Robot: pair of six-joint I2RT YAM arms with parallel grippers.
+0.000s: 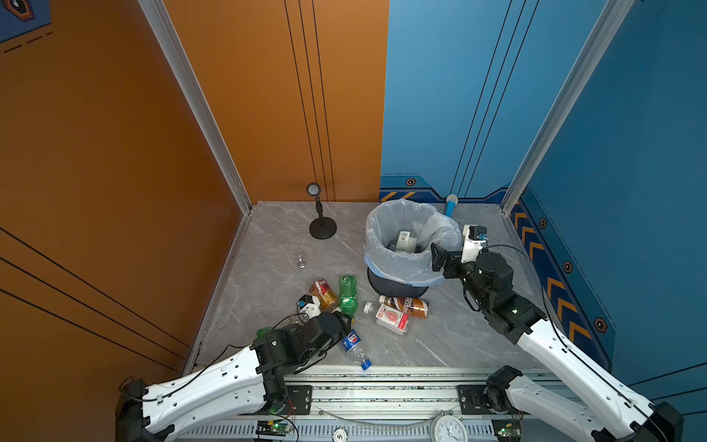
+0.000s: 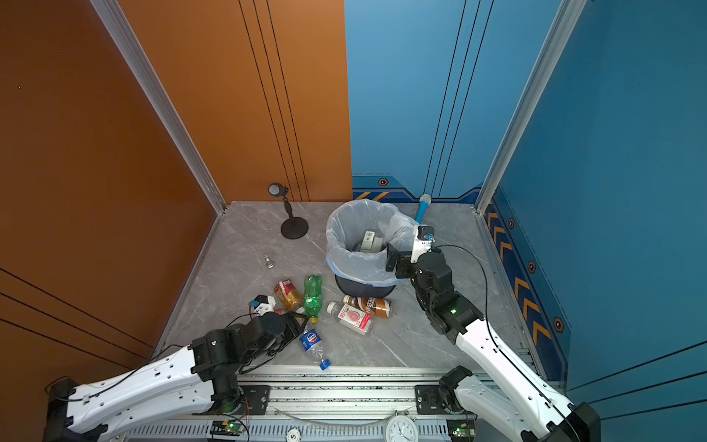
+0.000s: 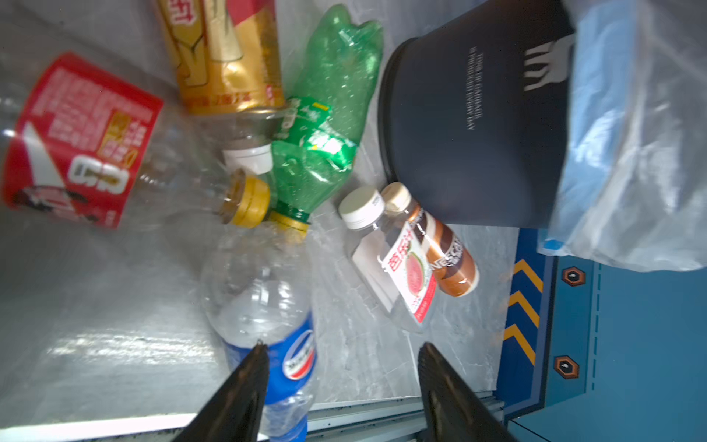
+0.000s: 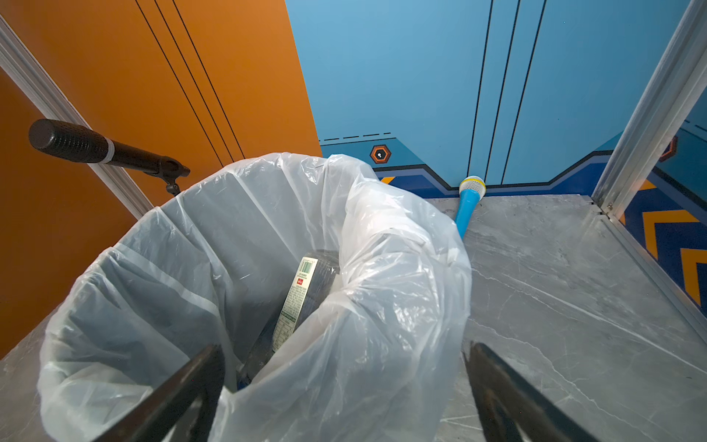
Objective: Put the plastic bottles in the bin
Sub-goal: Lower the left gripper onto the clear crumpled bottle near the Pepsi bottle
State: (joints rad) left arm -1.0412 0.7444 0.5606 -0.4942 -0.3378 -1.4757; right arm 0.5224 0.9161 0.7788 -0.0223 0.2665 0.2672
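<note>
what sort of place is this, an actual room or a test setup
Most likely a robot test booth, not a real room: a marble-look tabletop boxed in by orange wall panels and blue wall panels on aluminium posts, with two robot arms mounted on a slotted rail at its near edge.

surface: grey marble tabletop | on it: bin, lying plastic bottles, black stand, silver figurine, blue microphone

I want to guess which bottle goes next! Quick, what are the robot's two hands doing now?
Left hand: open, holding nothing, one finger over the blue-label bottle.
Right hand: open, empty, by the bin.
</note>
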